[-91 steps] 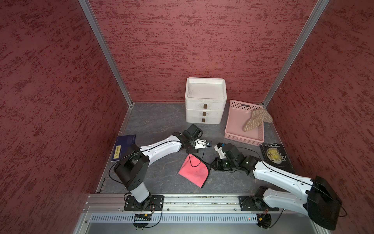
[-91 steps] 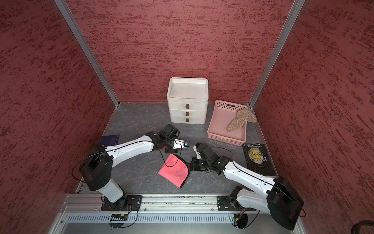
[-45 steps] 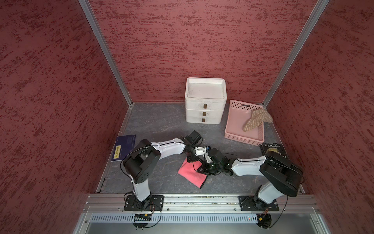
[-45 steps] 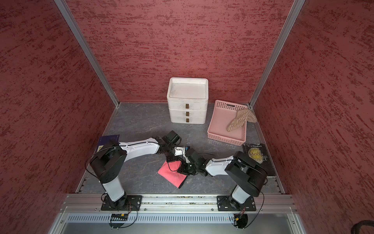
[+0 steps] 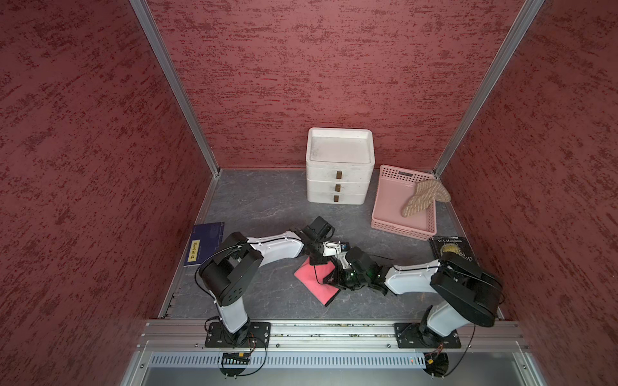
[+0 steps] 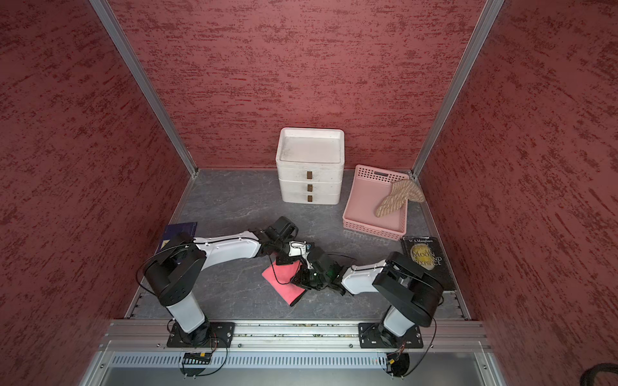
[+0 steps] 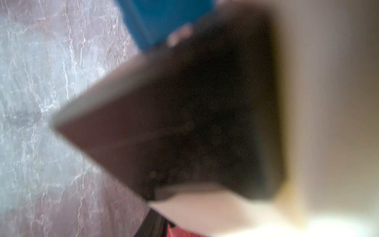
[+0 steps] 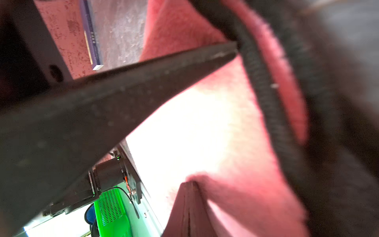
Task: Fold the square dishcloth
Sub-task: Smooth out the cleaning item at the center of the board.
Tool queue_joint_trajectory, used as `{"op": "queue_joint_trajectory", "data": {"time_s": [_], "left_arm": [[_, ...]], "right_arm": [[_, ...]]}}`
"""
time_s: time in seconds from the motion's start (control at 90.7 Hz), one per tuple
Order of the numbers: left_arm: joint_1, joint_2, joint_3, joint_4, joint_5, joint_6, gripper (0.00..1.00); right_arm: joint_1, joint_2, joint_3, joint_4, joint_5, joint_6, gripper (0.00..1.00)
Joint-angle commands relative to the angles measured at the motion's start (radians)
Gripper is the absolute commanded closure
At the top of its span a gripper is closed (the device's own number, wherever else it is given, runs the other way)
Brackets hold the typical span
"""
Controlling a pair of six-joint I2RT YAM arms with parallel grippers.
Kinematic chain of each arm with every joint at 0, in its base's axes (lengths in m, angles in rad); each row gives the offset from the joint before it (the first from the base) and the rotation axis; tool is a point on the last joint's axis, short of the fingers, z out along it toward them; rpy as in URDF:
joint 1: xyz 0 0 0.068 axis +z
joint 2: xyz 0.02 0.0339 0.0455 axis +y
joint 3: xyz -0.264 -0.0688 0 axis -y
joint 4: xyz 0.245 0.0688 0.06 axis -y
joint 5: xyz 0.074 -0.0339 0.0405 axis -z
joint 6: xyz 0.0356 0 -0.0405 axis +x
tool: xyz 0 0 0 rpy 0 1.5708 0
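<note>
The pink square dishcloth (image 5: 312, 279) (image 6: 281, 277) lies folded over on the grey table, near the front and middle. My right gripper (image 5: 336, 279) (image 6: 297, 279) is at its right edge. In the right wrist view its fingers (image 8: 189, 184) are pressed together with their tips sunk into the pink dishcloth (image 8: 235, 195). My left gripper (image 5: 337, 250) (image 6: 299, 249) hangs low over the cloth's far corner, almost touching the right gripper. The left wrist view is blurred, showing only a red sliver of cloth (image 7: 180, 232), so its jaws are unreadable.
A white drawer unit (image 5: 339, 167) stands at the back. To its right, a pink basket (image 5: 388, 214) holds a beige knitted mitt (image 5: 424, 197). A black book (image 5: 453, 249) lies at the right edge and a blue book (image 5: 205, 242) (image 8: 92, 41) at the left.
My right gripper swung left with the cloth's raised edge, and the cloth now lies narrower and flatter. My left gripper came down and towards the front, next to the right one.
</note>
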Motion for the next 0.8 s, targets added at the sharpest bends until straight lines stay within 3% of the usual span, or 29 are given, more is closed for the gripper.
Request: {"op": "queue_joint_trajectory", "data": {"time_s": [0.0, 0.11, 0.22, 0.331, 0.573, 0.793], "left_arm": [[0.144, -0.004, -0.033, -0.032, -0.257, -0.079, 0.62], [0.183, -0.083, -0.028, -0.056, -0.224, -0.079, 0.52], [0.208, -0.170, -0.027, -0.100, -0.206, -0.068, 0.45], [0.213, -0.252, -0.027, -0.153, -0.195, -0.075, 0.40], [0.172, -0.444, -0.025, -0.355, -0.016, -0.184, 0.39], [0.007, -0.473, -0.114, -0.343, -0.017, -0.232, 0.38]], "right_arm": [[0.069, 0.067, 0.002, 0.191, 0.003, 0.015, 1.00], [0.072, 0.142, -0.026, 0.303, 0.002, 0.049, 1.00], [0.071, 0.122, -0.027, 0.241, 0.024, 0.019, 1.00], [0.067, -0.024, 0.055, -0.010, 0.043, -0.084, 0.92], [0.000, -0.404, 0.309, -0.696, 0.227, -0.274, 0.47], [-0.289, -0.577, 0.542, -1.182, 0.378, -0.407, 0.26]]}}
